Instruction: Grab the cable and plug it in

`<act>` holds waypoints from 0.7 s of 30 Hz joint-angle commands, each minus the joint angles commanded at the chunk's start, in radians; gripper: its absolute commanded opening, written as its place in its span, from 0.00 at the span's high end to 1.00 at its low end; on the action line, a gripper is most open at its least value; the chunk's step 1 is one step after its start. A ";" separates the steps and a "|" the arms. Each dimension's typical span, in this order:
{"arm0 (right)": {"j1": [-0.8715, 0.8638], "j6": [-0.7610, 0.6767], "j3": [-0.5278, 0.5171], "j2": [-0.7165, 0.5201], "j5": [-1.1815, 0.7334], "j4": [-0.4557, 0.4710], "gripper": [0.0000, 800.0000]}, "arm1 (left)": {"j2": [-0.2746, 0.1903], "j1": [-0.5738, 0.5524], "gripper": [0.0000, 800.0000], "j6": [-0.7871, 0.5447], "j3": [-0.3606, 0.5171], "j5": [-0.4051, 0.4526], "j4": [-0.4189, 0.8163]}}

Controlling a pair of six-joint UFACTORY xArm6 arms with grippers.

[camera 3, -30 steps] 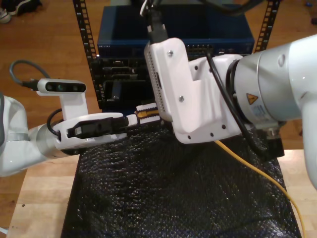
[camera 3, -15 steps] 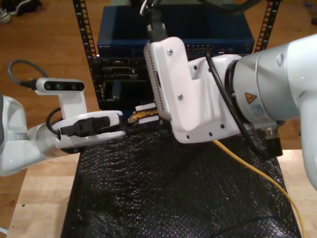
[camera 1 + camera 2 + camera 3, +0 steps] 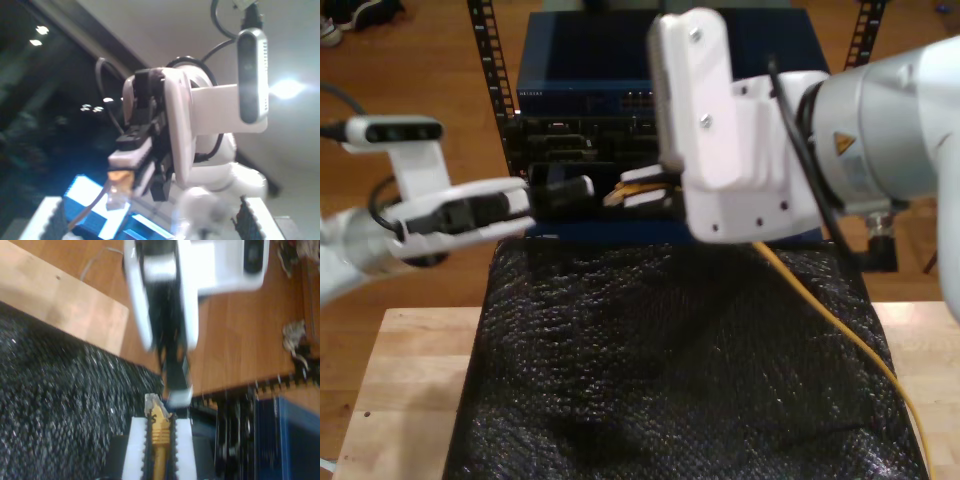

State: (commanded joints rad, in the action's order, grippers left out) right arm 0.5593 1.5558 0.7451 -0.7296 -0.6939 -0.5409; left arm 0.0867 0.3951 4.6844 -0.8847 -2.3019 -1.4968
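Second wrist view: my second gripper [image 3: 159, 440] pinches the cable [image 3: 159, 437] by its plug; grabbed, not yet plugged in.

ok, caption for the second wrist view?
My second gripper holds the cable plug-first between its pads, facing my first gripper.

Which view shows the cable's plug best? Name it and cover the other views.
The second wrist view: the plug sits close, clamped between my second gripper's pads. The first wrist view shows it small and blurred. The exterior view shows the cable trailing over the mat, its plug end small between my second gripper's fingertips.
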 joint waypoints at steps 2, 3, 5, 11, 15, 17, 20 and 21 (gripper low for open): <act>-0.031 -0.020 0.006 0.000 -0.037 0.000 1.00 | -0.005 0.017 0.01 0.000 -0.020 0.037 0.000; -0.049 -0.026 0.011 0.002 -0.057 0.000 1.00 | -0.012 0.025 0.01 0.000 -0.028 0.057 0.003; -0.104 -0.035 0.012 0.006 -0.095 -0.002 1.00 | -0.023 0.041 0.01 -0.002 -0.040 0.101 0.020; -0.279 -0.086 0.017 0.044 -0.232 -0.002 1.00 | -0.052 0.055 0.00 -0.008 -0.106 0.196 0.160; -0.390 -0.086 0.018 0.071 -0.316 0.000 1.00 | -0.069 0.061 0.00 -0.015 -0.161 0.250 0.265; -0.439 -0.086 0.020 0.086 -0.356 0.000 1.00 | -0.077 0.068 0.00 -0.025 -0.189 0.278 0.325; -0.494 -0.086 0.031 0.109 -0.407 0.002 1.00 | -0.087 0.074 0.00 -0.031 -0.232 0.304 0.414; -0.506 -0.086 0.035 0.118 -0.419 0.002 1.00 | -0.091 0.074 0.00 -0.032 -0.249 0.305 0.448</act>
State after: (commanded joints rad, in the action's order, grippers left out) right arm 0.0529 1.4699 0.7804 -0.6114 -1.1128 -0.5393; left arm -0.0038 0.4687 4.6522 -1.1333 -1.9966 -1.0487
